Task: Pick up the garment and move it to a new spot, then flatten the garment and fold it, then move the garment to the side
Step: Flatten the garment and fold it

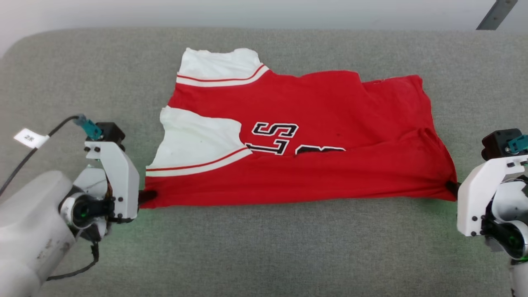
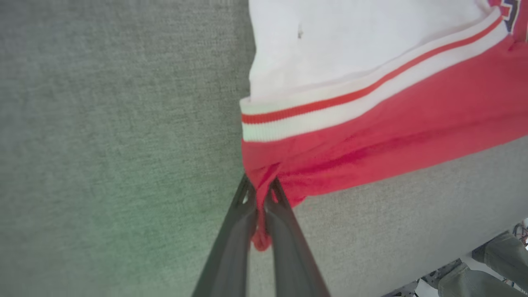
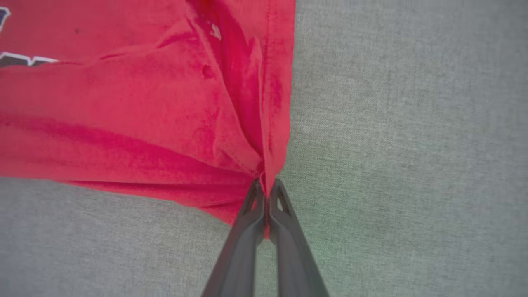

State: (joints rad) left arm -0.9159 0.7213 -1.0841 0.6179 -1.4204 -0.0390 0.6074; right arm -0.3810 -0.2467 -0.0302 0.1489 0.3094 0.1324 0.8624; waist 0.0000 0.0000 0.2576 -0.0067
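At the near edge of the garment [image 1: 321, 173], which lies stretched left to right across the grey bench [image 1: 264, 247], both near corners are pinched. The left claw [image 1: 147, 197] grips the corner under a white sleeve, the right claw [image 1: 453, 188] the red hem corner. Each bite takes just a small bunch of thin cloth, so I judge a corner could slip free if the arms lift or pull unevenly, spoiling the fold. Farther back, black-and-white lettering is partly hidden by a folded-over flap. Farthest, at the left, a second white sleeve end carries striped trim.
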